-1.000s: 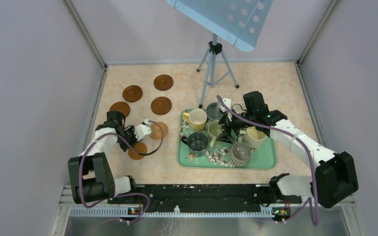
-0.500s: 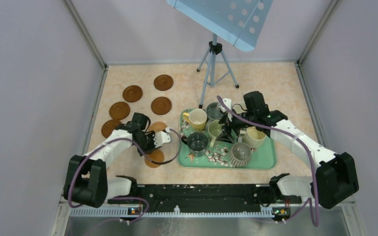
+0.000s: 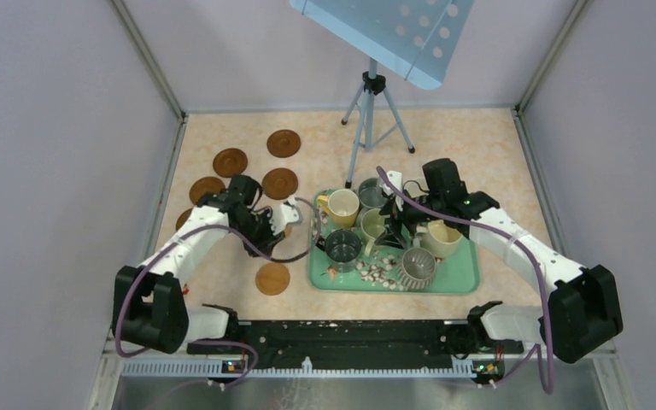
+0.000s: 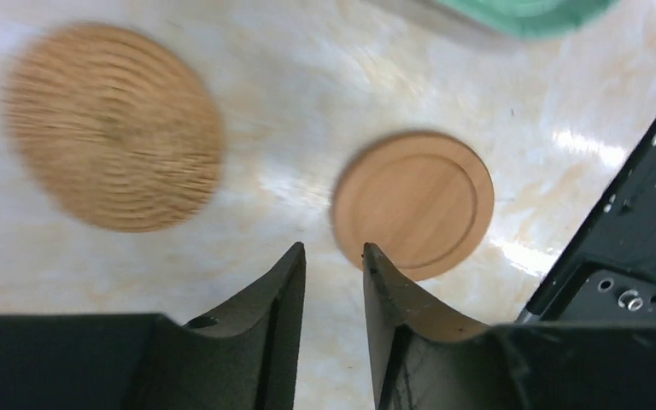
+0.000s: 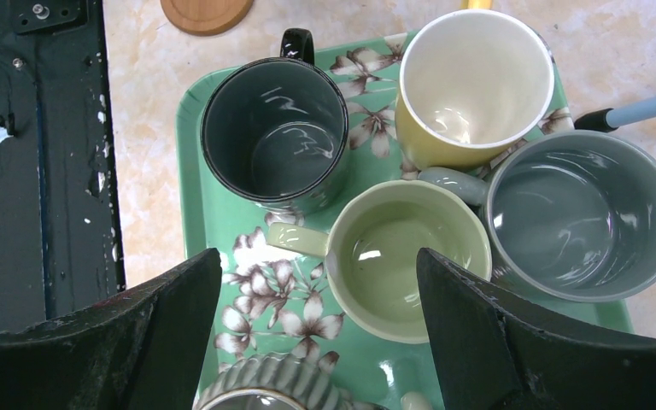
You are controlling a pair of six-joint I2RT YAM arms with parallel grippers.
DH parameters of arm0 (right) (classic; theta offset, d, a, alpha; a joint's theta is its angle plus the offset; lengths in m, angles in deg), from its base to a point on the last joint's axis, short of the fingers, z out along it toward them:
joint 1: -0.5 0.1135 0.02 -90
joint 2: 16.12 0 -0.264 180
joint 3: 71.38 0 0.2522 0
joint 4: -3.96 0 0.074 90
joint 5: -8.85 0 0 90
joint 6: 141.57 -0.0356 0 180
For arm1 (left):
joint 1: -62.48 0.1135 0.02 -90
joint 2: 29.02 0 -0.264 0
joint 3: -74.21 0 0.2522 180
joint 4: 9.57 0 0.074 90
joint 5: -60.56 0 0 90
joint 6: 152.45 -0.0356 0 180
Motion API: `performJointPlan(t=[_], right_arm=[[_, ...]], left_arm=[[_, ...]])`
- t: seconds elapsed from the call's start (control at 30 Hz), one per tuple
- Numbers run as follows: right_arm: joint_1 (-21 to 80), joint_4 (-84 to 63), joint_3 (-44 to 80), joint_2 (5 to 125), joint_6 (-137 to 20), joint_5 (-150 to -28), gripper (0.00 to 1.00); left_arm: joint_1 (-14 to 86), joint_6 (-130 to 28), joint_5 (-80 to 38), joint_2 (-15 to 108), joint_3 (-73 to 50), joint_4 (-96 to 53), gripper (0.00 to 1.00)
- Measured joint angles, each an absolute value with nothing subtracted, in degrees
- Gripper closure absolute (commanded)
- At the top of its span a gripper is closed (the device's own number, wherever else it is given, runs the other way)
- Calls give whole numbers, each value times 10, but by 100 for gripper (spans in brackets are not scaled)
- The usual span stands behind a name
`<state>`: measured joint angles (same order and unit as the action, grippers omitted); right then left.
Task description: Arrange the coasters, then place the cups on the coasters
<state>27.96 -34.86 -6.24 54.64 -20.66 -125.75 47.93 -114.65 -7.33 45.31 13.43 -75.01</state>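
Marbled surface (image 3: 478, 145): the green floral tray (image 3: 470, 282) at right carries the cups (image 5: 470, 77), upright, mouths up. The right gripper (image 5: 318, 256) hangs above the pale green mug (image 5: 406, 256), jaws wide and empty. The left gripper (image 4: 331, 252), jaws barely parted and empty, hovers over the coasters (image 4: 412, 203) left of the tray. These lie flat, round, with no long axis. Drifting right could knock the tray.

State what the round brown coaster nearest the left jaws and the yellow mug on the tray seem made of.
Flat round brown coaster: likely wood or bamboo, matte; even tan face with a turned groove inside the rim. Yellow handled mug: probably glazed ceramic; glossy highlights on its pale inside.
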Motion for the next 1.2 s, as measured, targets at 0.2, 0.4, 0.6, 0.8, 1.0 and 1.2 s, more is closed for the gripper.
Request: performJointPlan(t=[0.2,0.4,0.6,0.8,1.0,1.2], right_arm=[[280,-349,-62,546,-207,-1258,17],[280,-349,-62,545,-207,-1258,17],[280,-349,-62,545,-206,-1258,17],[280,-349,-62,545,-205,-1258,17],[280,-349,-62,545,-205,-1258,17],[280,-349,-62,545,-205,-1258,17]], left_arm=[[594,-1129,-34,476,-24,-756,47],[774,-1116,-31,641,-177,-732,33],[843,-1081,-72,759,-227,-672,29],[871,-1074,-94,850,-292,-631,26],[874,-1076,-96,897,-324,-624,29],[873,-1078,-82,934,-348,-626,41]])
